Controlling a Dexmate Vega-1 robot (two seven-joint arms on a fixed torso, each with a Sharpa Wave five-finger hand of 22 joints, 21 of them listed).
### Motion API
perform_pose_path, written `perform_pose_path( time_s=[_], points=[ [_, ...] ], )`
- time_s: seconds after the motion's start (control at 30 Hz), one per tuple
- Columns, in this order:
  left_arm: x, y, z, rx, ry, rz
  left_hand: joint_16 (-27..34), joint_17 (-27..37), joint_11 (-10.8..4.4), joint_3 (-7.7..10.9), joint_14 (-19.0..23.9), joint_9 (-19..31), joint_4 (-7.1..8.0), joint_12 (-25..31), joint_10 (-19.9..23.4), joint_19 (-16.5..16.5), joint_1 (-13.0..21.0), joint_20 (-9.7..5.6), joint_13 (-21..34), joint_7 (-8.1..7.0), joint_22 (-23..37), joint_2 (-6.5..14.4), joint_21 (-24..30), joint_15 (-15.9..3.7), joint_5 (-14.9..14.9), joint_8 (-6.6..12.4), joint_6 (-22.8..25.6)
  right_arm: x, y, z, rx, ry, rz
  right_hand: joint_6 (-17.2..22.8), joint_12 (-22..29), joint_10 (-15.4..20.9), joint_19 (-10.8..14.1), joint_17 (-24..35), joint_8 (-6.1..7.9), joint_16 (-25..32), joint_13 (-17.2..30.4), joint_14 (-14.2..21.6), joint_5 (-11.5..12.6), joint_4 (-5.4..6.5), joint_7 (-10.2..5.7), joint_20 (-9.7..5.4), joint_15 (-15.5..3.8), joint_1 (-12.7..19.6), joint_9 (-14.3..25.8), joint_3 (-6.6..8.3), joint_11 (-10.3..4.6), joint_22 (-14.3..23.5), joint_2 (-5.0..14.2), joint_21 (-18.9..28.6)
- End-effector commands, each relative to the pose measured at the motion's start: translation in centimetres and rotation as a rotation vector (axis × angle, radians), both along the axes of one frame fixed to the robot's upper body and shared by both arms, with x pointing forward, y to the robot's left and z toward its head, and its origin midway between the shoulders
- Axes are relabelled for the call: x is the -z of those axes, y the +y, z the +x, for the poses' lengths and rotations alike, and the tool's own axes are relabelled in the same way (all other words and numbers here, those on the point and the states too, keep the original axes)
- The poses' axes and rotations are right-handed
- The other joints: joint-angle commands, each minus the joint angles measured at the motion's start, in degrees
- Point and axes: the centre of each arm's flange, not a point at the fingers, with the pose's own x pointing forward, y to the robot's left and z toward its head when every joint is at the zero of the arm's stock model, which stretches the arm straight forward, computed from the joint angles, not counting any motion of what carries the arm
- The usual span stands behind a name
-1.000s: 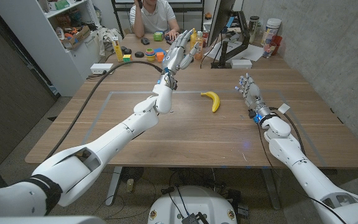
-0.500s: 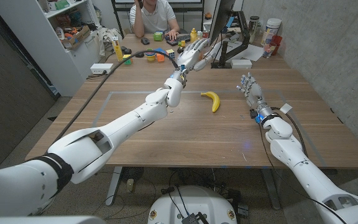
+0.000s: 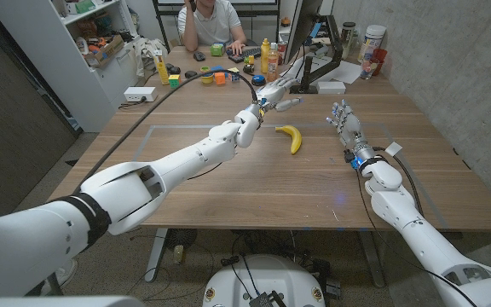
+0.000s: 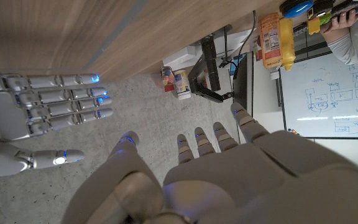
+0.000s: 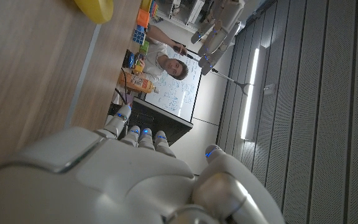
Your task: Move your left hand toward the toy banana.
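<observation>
A yellow toy banana (image 3: 291,136) lies on the wooden table (image 3: 228,188) right of centre; its end also shows in the right wrist view (image 5: 95,7). My left hand (image 3: 276,89) hovers in the air just beyond the banana, fingers spread and holding nothing; its palm shows in the left wrist view (image 4: 222,168). My right hand (image 3: 345,126) stands to the right of the banana with its fingers apart and nothing in it, also seen as the hand (image 4: 42,112) at left in the left wrist view and up close (image 5: 129,174).
A person (image 3: 214,21) sits behind the table's far edge. Bottles (image 3: 267,53), coloured blocks (image 3: 214,77) and a monitor stand (image 3: 314,72) crowd the back of the table. A thick black cable (image 3: 156,98) runs along my left arm. Shelves (image 3: 101,38) stand at back left.
My left arm has swung to the right and its hand has dropped lower, ending close behind the banana. The banana and my right hand have stayed put.
</observation>
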Motion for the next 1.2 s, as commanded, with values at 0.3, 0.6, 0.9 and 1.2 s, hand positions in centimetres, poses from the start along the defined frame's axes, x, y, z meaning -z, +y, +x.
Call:
perform_pose_path(
  time_s=[0.3,0.6,0.9,1.2],
  points=[
    [4.4,-2.2,2.8,-0.036,0.142,0.180,-0.6,0.4,-0.34,0.28,-0.8,0.3,-1.07,0.2,0.2,-1.0,1.5,0.44,0.2,-0.14,0.1,0.1,-0.5,-1.63,0.5,0.40,0.4,-0.1,-0.3,0.7,-0.002,-0.005,0.007,0.3,0.4,0.2,-2.0,0.1,0.58,0.2,0.2,-0.4,0.5,-0.15,-0.08,-5.43,0.01,0.0,0.1,-0.24,0.07,0.3,6.01,-0.5],
    [6.4,-1.8,3.8,-0.067,0.210,0.216,-1.0,0.4,-0.15,0.42,-1.6,0.3,-1.39,-0.2,-0.7,-1.7,2.0,0.21,0.3,-0.13,0.1,0.3,-0.8,-1.71,0.6,-0.02,-0.5,-0.2,-0.1,1.4,-0.009,0.003,0.009,0.3,0.4,0.3,-1.9,0.1,0.54,0.2,0.2,-0.3,0.5,-0.15,-0.07,-5.42,0.03,0.0,0.1,-0.38,0.06,0.3,5.96,-0.8],
    [7.4,-1.4,4.4,-0.075,0.230,0.234,-1.3,0.6,-0.17,0.48,-2.1,0.4,-1.47,-0.2,-0.9,-1.9,2.2,0.23,0.4,-0.16,0.2,0.8,-0.8,-2.31,0.6,-0.28,-1.0,-0.2,0.1,1.9,-0.011,0.008,0.002,0.3,0.3,0.2,-1.8,0.1,0.52,0.2,0.2,-0.2,0.6,-0.14,-0.12,-5.38,0.15,0.0,0.1,-0.50,0.03,0.3,5.95,-1.0],
    [6.7,-1.7,4.0,-0.065,0.204,0.237,-1.2,0.6,-0.13,0.45,-2.0,0.4,-1.35,-0.2,-0.8,-2.0,2.0,0.09,0.4,-0.15,0.2,1.0,-0.8,-2.50,0.5,-0.21,-0.9,-0.2,0.1,1.8,-0.012,0.001,0.003,0.3,0.3,0.2,-1.8,0.1,0.49,0.1,0.2,-0.2,0.6,-0.14,-0.04,-5.37,0.18,-0.1,0.1,-0.61,0.02,0.3,5.91,-1.2]
  ],
)
